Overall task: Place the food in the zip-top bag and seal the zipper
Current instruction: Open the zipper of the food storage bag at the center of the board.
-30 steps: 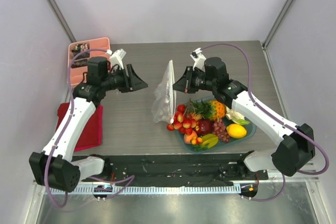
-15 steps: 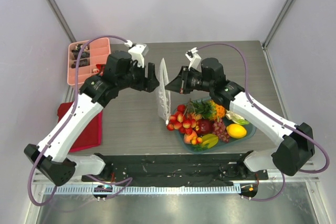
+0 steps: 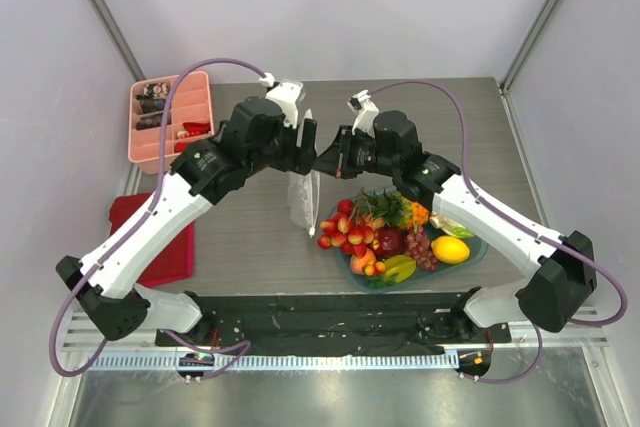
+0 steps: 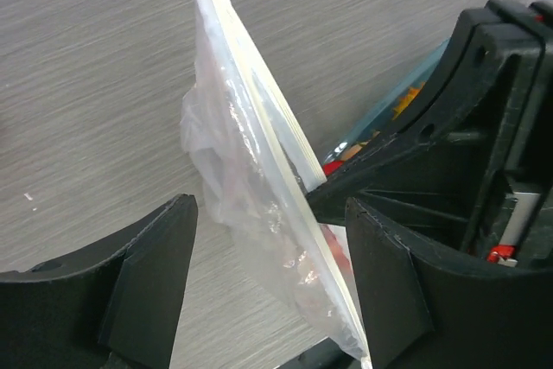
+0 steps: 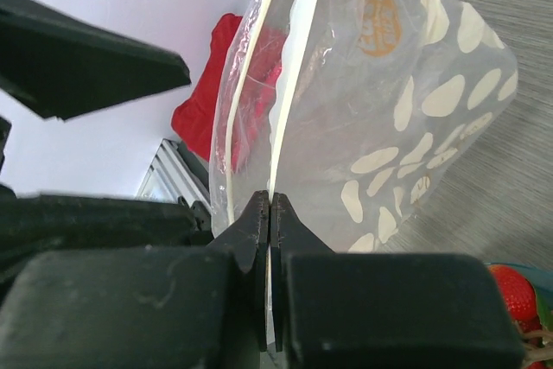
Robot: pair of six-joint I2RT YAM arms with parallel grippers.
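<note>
The zip-top bag [image 3: 303,202] hangs upright above the table, clear with white dots [image 5: 415,110]. My right gripper [image 3: 328,159] is shut on one lip of its mouth, pinching the whitish zipper strip [image 5: 289,84] between its pads [image 5: 270,205]. The other lip [image 5: 226,127] stands apart, so the mouth is slightly open. My left gripper [image 3: 308,150] is open, and its jaws straddle the bag's upper edge [image 4: 259,205] without touching it. The food [image 3: 385,232] lies heaped on a teal plate: red berries [image 3: 350,232], pineapple [image 3: 415,209], grapes [image 3: 420,247], lemon [image 3: 450,249].
The teal plate [image 3: 478,247] sits right of the bag, under the right arm. A pink compartment tray [image 3: 170,117] is at the back left. A red cloth [image 3: 160,242] lies at the left, under the left arm. Both grippers are almost touching above the bag.
My left arm has swung right and its open jaws have come around the bag's top edge. The right gripper has shifted slightly left with the bag, which now hangs narrower and more upright.
</note>
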